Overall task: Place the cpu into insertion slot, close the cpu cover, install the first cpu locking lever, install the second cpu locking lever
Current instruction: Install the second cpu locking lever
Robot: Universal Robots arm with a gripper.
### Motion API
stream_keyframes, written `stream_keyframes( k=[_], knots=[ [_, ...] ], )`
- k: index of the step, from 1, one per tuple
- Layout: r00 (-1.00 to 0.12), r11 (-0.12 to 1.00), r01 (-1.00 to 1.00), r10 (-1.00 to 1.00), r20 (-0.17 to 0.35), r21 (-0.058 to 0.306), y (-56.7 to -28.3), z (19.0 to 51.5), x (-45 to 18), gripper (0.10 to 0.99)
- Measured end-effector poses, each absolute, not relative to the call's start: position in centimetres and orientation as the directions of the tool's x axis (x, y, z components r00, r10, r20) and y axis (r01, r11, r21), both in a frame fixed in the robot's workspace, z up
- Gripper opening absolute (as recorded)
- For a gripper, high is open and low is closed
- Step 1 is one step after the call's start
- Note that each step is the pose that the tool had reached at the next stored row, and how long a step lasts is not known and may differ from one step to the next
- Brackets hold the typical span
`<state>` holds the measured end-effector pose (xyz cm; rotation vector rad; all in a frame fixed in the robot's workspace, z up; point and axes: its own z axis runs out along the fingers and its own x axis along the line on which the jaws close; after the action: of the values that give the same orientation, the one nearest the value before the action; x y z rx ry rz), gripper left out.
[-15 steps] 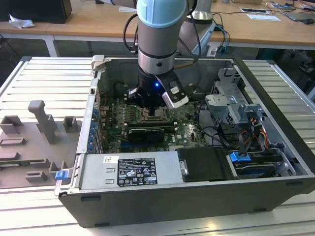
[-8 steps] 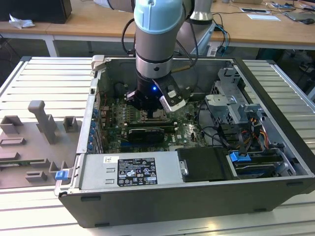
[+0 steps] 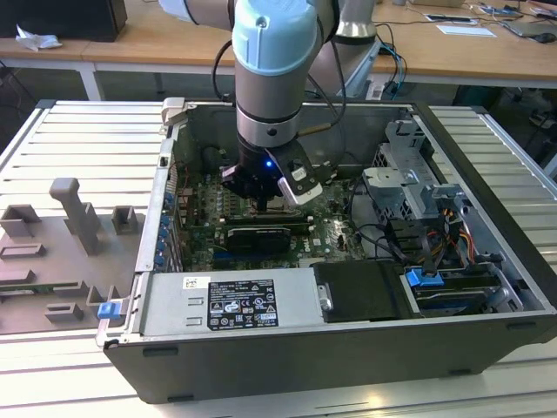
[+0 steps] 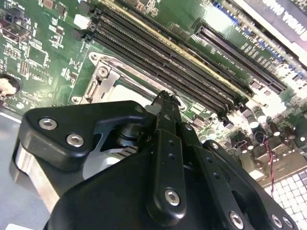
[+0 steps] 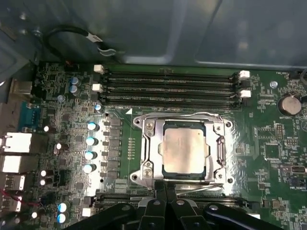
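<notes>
One arm reaches into the open computer case [image 3: 487, 261]; gripper [image 3: 261, 193] low over the green board [image 3: 335, 231]. First wrist view: chip [image 5: 185, 149] sits in the socket [image 5: 184, 176], metal cover [image 5: 149, 149] closed flat around it, lever wire along the far edge. Fingers [image 5: 165, 194] closed together, holding nothing, at the cover's near edge. Four memory slots [image 5: 170, 88] just beyond; case walls well apart from the arm.

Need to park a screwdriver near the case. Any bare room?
Free: the ribbed table at the exterior view's left, behind the grey fixtures; also its right strip. Crowded: inside the case, with the end effector over the socket and cables by the drive cage.
</notes>
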<state>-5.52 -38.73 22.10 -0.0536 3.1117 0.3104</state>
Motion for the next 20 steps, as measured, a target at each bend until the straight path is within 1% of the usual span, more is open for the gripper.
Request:
stream_keyframes(
  k=[1,4,10,14,15,20],
  knots=[
    [-0.999,0.977,-0.036,-0.033,-0.018,0.211,-38.9,22.0,-5.8,0.106],
    [-0.999,0.973,-0.036,-0.032,-0.018,0.227,-39.2,22.0,-6.1,0.106],
    [-0.999,0.969,-0.036,-0.032,-0.019,0.244,-40.2,21.9,-6.5,0.106],
    [-0.999,0.957,-0.043,-0.039,-0.021,0.287,-40.4,21.7,-7.3,0.106],
    [-0.999,0.955,-0.045,-0.040,-0.021,0.292,-40.4,21.6,-7.5,0.106],
    [-0.999,0.952,-0.048,-0.043,-0.021,0.302,-40.4,20.8,-7.7,0.106]
  ],
)
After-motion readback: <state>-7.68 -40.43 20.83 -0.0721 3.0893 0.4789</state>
